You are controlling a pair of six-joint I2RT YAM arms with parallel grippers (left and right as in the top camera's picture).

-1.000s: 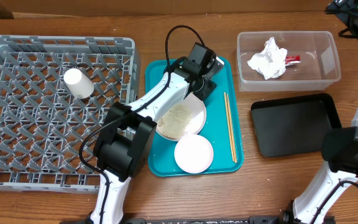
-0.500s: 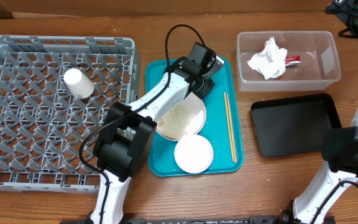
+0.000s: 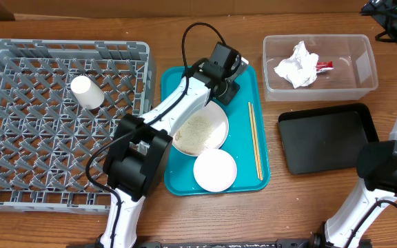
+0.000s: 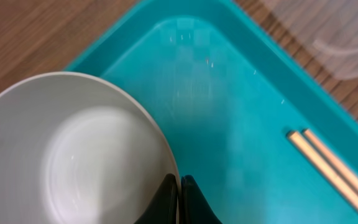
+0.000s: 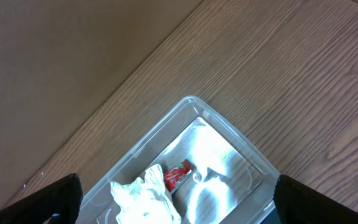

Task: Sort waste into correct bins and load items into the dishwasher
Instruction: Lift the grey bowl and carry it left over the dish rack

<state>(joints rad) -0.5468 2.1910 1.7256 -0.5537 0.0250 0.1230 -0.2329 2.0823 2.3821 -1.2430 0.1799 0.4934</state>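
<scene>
Just left of L gripper (image 4: 180,190): bowl (image 4: 73,155), glazed, smooth, soft sheen. Under and ahead of it: teal tray (image 4: 229,93), glossy plastic w/ faint checker texture. To its right: chopsticks (image 4: 328,168), pale matt wood. Below R gripper (image 5: 178,183): table (image 5: 260,74), matt wood grain; tub (image 5: 229,155), clear glossy plastic; napkin (image 5: 145,196), crumpled matt paper.

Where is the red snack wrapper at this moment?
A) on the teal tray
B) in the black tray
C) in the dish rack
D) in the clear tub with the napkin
D: the red snack wrapper lies inside the clear tub, right beside the crumpled napkin; the right wrist view shows the same.
</scene>
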